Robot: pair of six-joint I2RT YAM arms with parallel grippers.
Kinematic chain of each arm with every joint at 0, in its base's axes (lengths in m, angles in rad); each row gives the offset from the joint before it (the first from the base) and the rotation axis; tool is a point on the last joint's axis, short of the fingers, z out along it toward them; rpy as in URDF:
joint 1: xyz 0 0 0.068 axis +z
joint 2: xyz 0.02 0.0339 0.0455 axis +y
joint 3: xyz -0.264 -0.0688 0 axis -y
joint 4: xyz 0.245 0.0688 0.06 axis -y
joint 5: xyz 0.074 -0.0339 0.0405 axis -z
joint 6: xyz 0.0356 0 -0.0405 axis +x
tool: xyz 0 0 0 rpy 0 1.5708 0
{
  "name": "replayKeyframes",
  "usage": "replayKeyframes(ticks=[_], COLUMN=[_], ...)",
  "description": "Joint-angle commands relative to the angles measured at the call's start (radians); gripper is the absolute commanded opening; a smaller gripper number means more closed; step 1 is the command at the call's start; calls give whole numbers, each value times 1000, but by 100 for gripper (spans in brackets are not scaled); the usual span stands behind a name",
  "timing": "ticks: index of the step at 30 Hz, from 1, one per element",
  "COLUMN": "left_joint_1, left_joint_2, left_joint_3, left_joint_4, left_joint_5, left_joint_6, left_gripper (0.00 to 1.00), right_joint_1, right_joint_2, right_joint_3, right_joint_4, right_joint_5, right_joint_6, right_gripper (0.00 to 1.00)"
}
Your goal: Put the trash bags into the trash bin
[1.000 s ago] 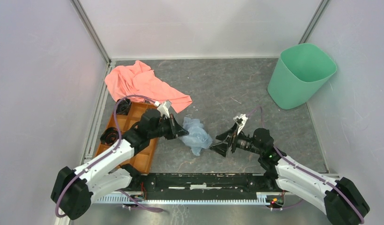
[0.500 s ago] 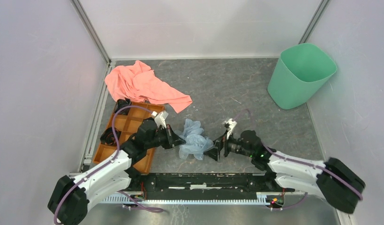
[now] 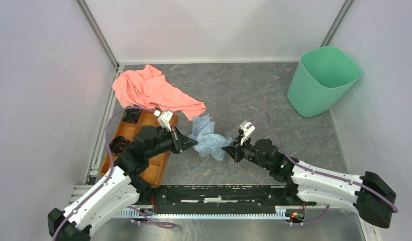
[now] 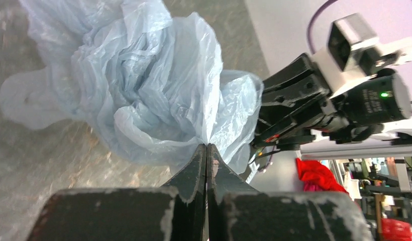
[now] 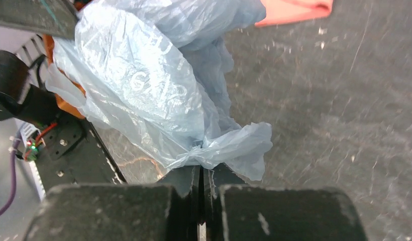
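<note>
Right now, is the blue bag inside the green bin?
Out. The blue bag is pinched between the left gripper and right gripper, apart from the green bin.

So the trash bag [image 3: 208, 140] is see-through pale blue with faint whitish lettering. Well right of it the bin [image 3: 322, 80] is plain mint green, left of it the cloth [image 3: 153, 93] is salmon pink, tray [image 3: 155, 173] orange, tabletop [image 3: 244, 90] mottled dark grey.

**Bag mid-table, bin far right**

I see the trash bag [image 3: 208, 140] near the middle of the table [image 3: 254, 95]. My left gripper [image 3: 190, 145] pinches its left side and my right gripper [image 3: 229, 147] its right. The trash bin [image 3: 322, 80] stands well apart, in the far right corner. The cloth [image 3: 153, 93] lies far left, overlapping the compartment tray [image 3: 155, 170] nearer me.
</note>
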Motion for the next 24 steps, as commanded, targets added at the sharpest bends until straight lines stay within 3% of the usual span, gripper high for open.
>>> replayKeyframes(ticks=[1,5,10,13,16,24], left_joint_1=[1,2,2,1,1,-8], left_joint_2=[-30,37,92,67,36,126], left_joint_3=[177,338,466,444,370,139], left_joint_4=[-50,-66,-223,-282,-288,-44], left_joint_5=[-29,55,-22,-106,-128,196], left_joint_6=[98,128,185,200,179,71], left_gripper=[2,6,78,96,100,100], right_joint_1=[-2,-1,-65,-174,-264,-309], right_joint_2=[-68,-67,-54,-7,35,60], right_joint_3=[55,71,86,66,16,6], right_joint_4=[-138,-122,-125,-88,-19,9], right_joint_5=[66,-87,-280,-544,-765,-830], right_joint_6=[-102,-43,85,161,196,135], right_gripper=[0,0,0,0,0,3])
